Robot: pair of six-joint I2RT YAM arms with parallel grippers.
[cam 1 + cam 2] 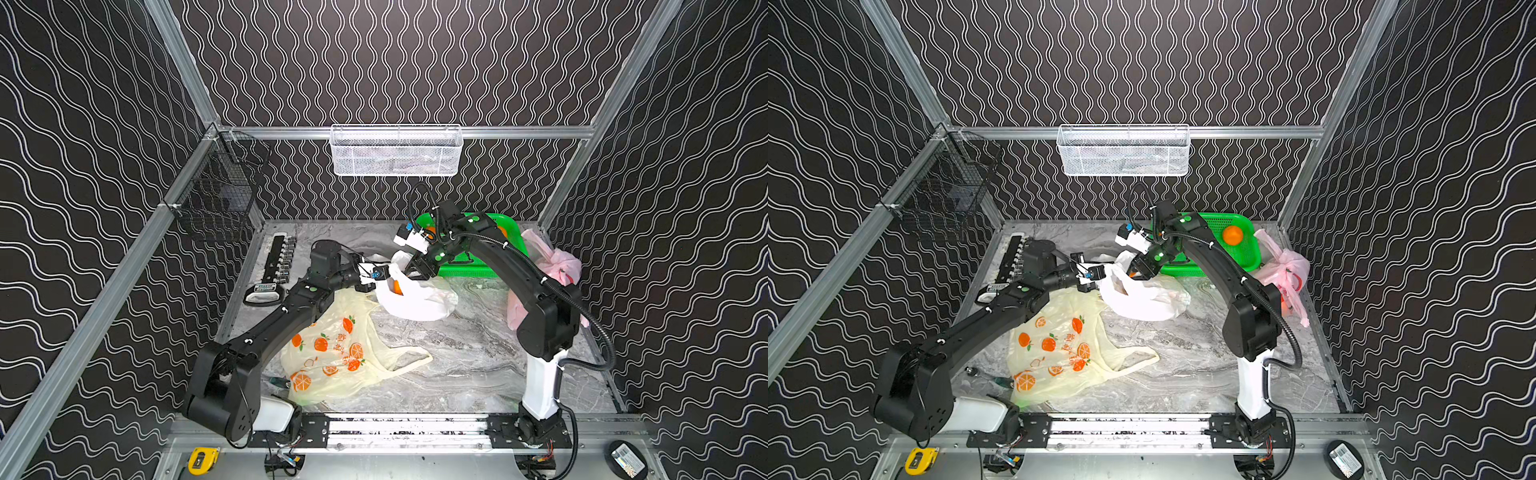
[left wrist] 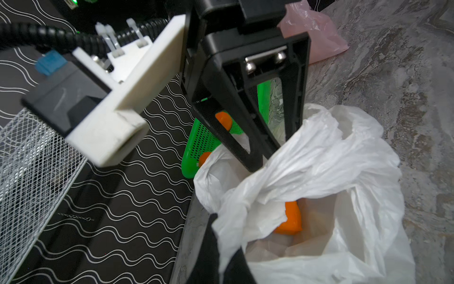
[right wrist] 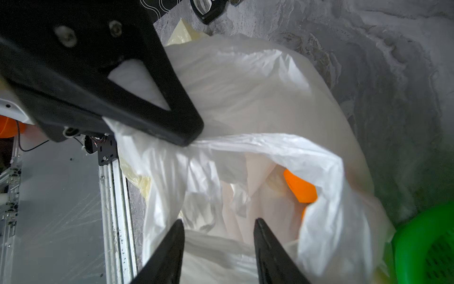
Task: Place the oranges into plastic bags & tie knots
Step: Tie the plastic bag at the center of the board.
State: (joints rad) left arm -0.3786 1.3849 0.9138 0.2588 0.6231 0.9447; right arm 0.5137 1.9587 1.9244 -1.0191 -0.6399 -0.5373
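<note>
**White bag being filled; no knot seen**

Tabletop (image 1: 457,365): all three bags lie on it.

Yellow bag (image 1: 332,353): flat and slack at the near left, handles loose. Judged empty and not started.

White bag (image 1: 419,299): mid-table, mouth held up. This is the bag being filled; handles are untied.

Pink bag (image 1: 1287,270): bunched against the right wall and bulging. Contents and knot too unclear to call.

Green basket (image 1: 1246,257): far right, just behind the white bag.

Left gripper (image 3: 186,136): fingers together, clamped on the white bag's rim, holding the mouth open.

Right gripper (image 3: 218,222): fingers apart over that mouth, with nothing between them.

Oranges: at least one (image 2: 291,218) sits inside the white bag, and at least one (image 1: 1232,235) is in the basket.

Estimate: somewhere mid-task. Left to do: move the basket fruit, fill the yellow bag, tie the knots.
</note>
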